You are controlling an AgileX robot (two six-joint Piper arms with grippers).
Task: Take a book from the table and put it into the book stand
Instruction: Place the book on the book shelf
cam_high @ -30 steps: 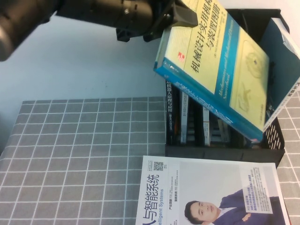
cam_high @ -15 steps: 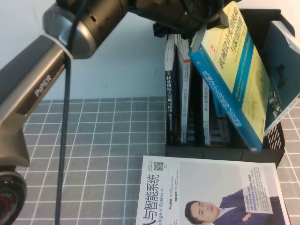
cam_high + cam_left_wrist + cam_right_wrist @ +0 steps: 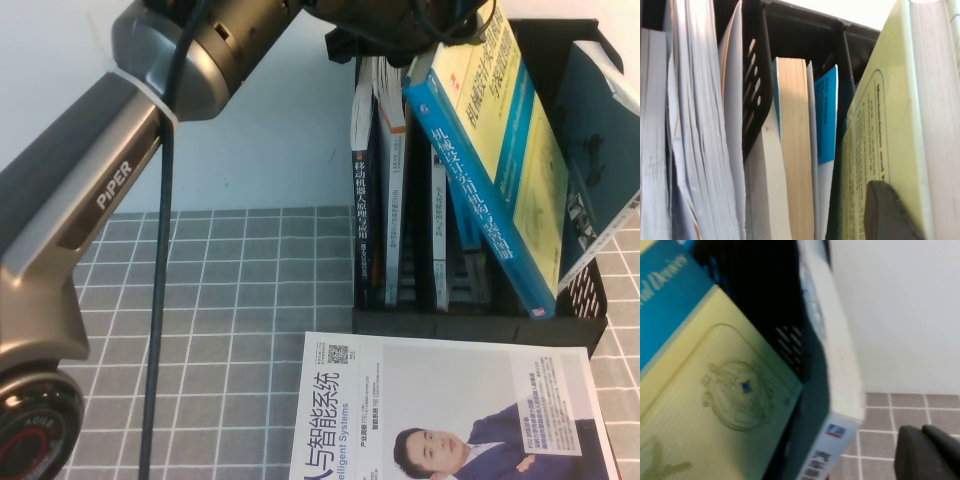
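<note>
Grey grid worktop point(image 3: 230, 300) — left tool point(image 3: 430, 45), frame top, gripped the book point(image 3: 500, 150), tilted, half-entered in the book stand point(image 3: 480, 325); next: straighten, lower. Right tool point(image 3: 930, 452): low frame corner, can't tell.

One black book stand point(image 3: 480, 322), right of centre in the high view, holds roughly half a dozen upright books, the count partly hidden. One yellow-green book point(image 3: 505, 150) leans into it. One white book point(image 3: 440, 410) lies at lower right.
</note>
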